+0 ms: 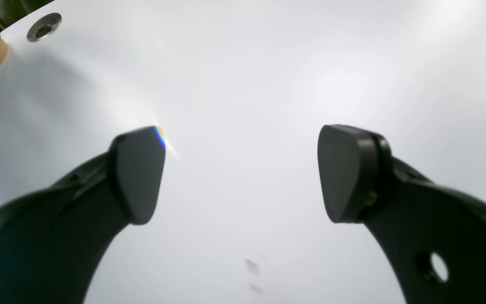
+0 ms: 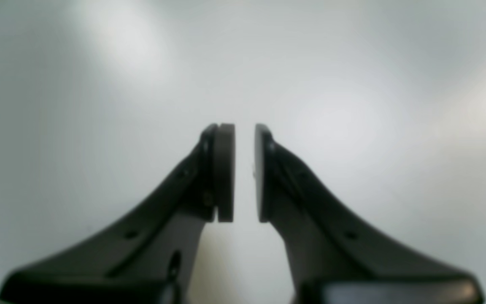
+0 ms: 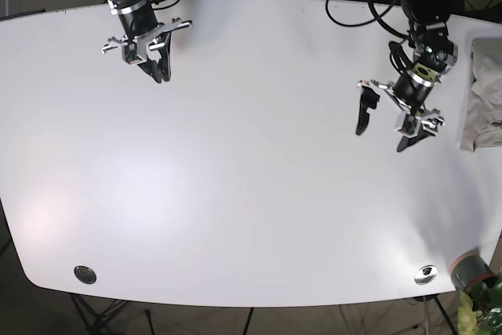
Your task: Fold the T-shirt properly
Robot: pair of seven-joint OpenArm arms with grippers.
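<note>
White desk spans the whole base view. T-shirt, pale grey, lies folded at the desk's right edge, partly cut off by the frame. Left hand hovers over bare desk near the shirt, apart from it, fingers spread wide, holding nothing. Right hand sits at the far corner, well apart, pads nearly together with a narrow gap, empty

- T-shirt: light grey-beige, folded into a flat bundle, lying at the surface's 3 o'clock edge, partly cut off by the base view's frame.
</note>
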